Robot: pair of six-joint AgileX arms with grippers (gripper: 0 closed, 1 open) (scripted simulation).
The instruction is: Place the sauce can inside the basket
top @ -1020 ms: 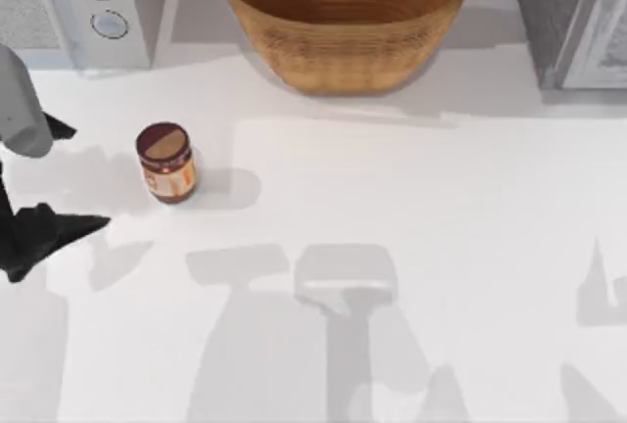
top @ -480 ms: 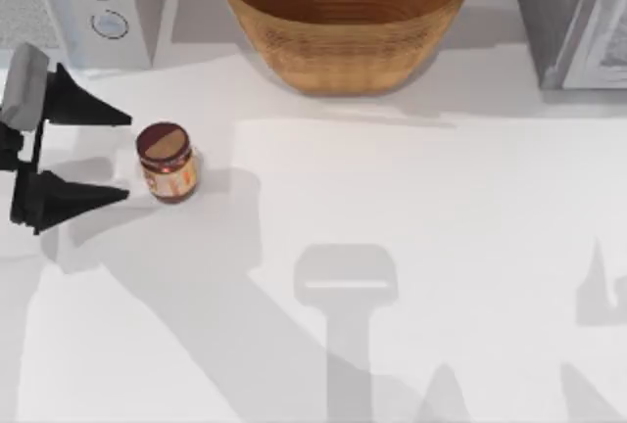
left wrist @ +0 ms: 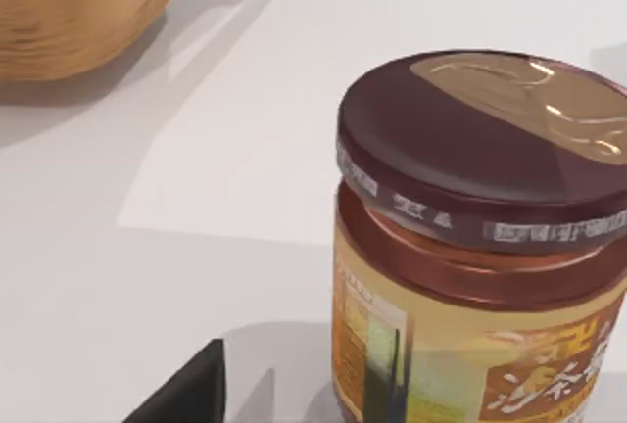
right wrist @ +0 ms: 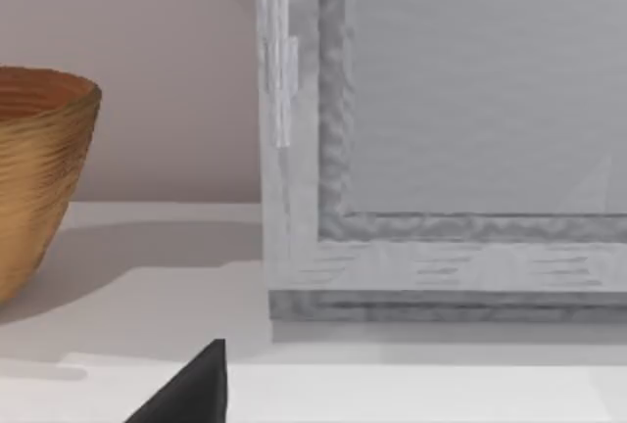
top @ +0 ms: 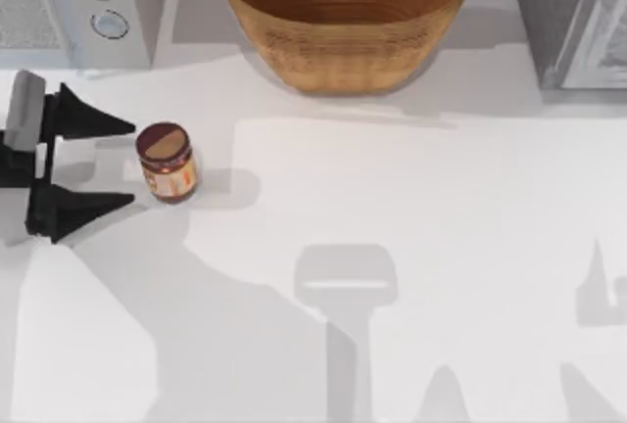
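The sauce can stands upright on the white table at the left, with a dark maroon lid and an orange and white label. Just to its left, my left gripper is open, its two black fingers pointing at the can, one beyond it and one nearer, tips short of its sides. The left wrist view shows the sauce can close up, with one black fingertip beside it. The tan wicker basket sits at the back centre, well apart from the can. A black fingertip of my right gripper shows in the right wrist view.
A grey appliance with two round knobs stands at the back left, close behind my left gripper. Another grey appliance occupies the back right corner. Open white tabletop lies between the can and the basket.
My left gripper has come in from the left edge and turned to face the can, then slid slightly closer and nearer. The can and basket have not moved.
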